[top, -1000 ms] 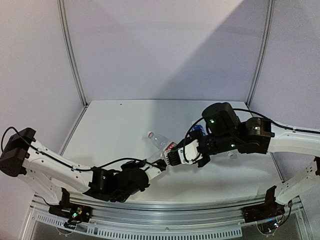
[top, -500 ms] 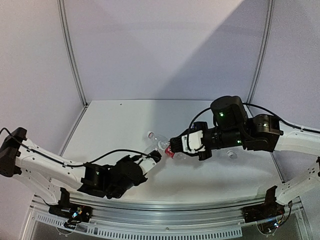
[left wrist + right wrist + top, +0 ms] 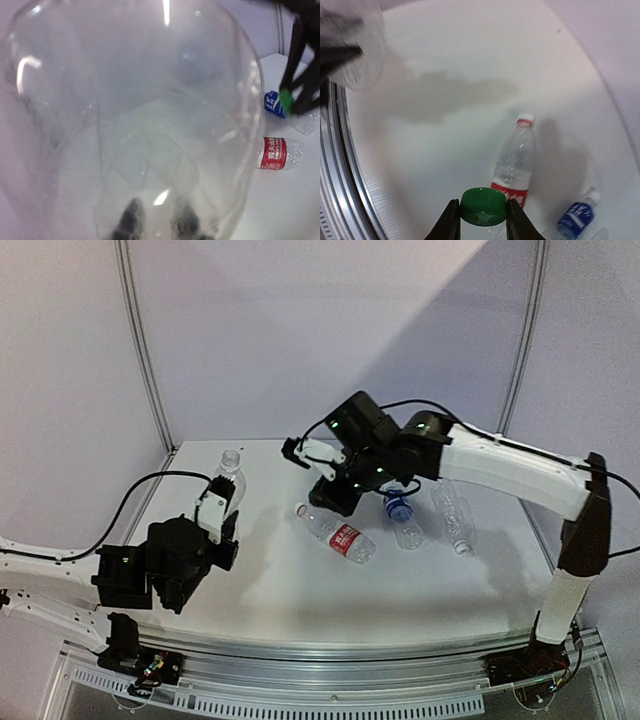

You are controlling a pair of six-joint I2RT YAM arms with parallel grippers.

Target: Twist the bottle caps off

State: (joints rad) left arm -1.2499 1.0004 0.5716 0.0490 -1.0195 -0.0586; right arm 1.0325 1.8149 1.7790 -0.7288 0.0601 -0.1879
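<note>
1. Both arms have swung apart since a second ago: the left has drawn back to its own side, and the right has moved level away over the back of the desk [image 3: 300,590].
2. Left hand [image 3: 220,508] is clamped on an unlabelled bottle [image 3: 229,475], holding it upright near the desk's left edge; its wrist view is filled by the clear plastic.
3. Right hand [image 3: 482,220] pinches the green cap [image 3: 482,205] between narrow fingers, high above the desk.
4. Below it, the red-label bottle [image 3: 340,536] lies on its side at mid-desk.
5. Just to its right lies the blue-label bottle [image 3: 400,510], and beyond that a second unlabelled bottle [image 3: 455,512], both also on their sides.
</note>
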